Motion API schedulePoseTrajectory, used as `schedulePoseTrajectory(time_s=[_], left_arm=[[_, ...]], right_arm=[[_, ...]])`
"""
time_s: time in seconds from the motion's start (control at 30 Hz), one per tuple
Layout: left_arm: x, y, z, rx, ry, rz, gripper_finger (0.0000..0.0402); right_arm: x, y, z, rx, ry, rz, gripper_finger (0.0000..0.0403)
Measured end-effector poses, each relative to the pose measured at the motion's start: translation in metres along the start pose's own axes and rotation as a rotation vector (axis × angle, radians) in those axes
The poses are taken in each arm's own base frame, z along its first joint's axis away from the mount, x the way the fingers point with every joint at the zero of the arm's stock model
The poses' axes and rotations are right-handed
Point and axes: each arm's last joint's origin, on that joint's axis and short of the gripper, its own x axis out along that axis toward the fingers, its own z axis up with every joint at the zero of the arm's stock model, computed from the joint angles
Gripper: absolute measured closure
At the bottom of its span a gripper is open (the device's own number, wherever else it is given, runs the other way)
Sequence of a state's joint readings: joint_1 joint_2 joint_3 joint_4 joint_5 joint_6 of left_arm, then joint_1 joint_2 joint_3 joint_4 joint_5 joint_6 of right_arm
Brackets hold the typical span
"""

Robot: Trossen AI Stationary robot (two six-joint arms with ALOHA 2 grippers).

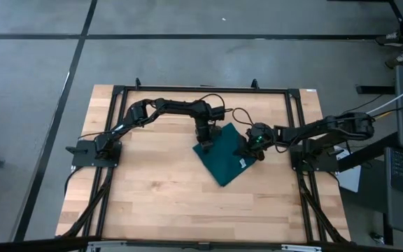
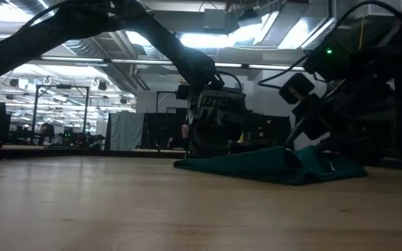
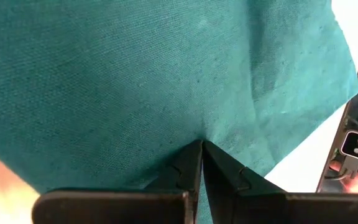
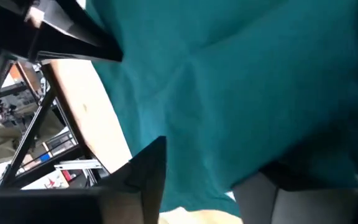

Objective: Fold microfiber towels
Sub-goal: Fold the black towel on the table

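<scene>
wooden counter point(image 1: 152, 196) planks fill the high view, framed by a black rail and set on a grey floor, and we see both our arms reaching in toward the middle. towel point(image 1: 222, 155) lies right of the counter's centre, a dark teal cloth turned like a diamond, with a small white tag point(image 1: 243, 164) near its right edge. from the low view it sits mostly flat on the wood, rumpled and raised a little at its right side point(image 2: 306, 164).

our left gripper point(image 1: 205, 142) is at the towel's left corner, pointing down onto it. in the left wrist view its jaws are clenched, tips pressed together with the towel point(image 3: 166, 81) pinched right at their meeting point, the cloth spreading away beyond them and its edge running off to bare counter on either side.

our right gripper point(image 1: 257, 147) is at the towel's right corner, just beside the tag. in the right wrist view its jaws stand released, one finger point(image 4: 145, 171) lying against the cloth near the towel's edge, the other partly hidden under a fold, so the towel point(image 4: 241, 81) sits between and over them. we cannot tell whether that far finger touches the counter.
</scene>
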State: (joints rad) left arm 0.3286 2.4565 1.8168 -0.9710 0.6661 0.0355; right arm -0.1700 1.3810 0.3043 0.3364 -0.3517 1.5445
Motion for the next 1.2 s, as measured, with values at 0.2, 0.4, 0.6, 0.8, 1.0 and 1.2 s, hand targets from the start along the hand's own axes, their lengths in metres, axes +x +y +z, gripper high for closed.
schedulePoseTrajectory(time_s=[0.2, 0.4, 0.6, 0.8, 1.0, 1.2], left_arm=[[-0.002, 0.002, 0.0, -0.003, -0.005, 0.0, 0.0386], [-0.005, 0.007, 0.002, 0.002, -0.028, 0.004, 0.0386], [-0.007, 0.009, 0.002, 0.031, -0.035, 0.014, 0.0386], [-0.007, 0.01, 0.005, 0.065, -0.055, 0.022, 0.0386], [-0.008, 0.01, 0.007, 0.114, -0.08, 0.026, 0.0386], [-0.008, 0.011, 0.007, 0.134, -0.08, 0.023, 0.0386]], right_arm=[[0.008, 0.021, 0.008, -0.056, 0.027, 0.031, 0.0372], [0.008, 0.033, 0.009, -0.045, 0.094, 0.022, 0.0397], [0.006, 0.029, -0.007, -0.006, 0.282, -0.055, 0.04], [-0.016, 0.033, -0.021, 0.04, 0.334, -0.078, 0.0401], [-0.051, 0.036, -0.027, 0.076, 0.28, -0.081, 0.0398], [-0.07, 0.04, -0.03, 0.094, 0.384, -0.016, 0.0312]])
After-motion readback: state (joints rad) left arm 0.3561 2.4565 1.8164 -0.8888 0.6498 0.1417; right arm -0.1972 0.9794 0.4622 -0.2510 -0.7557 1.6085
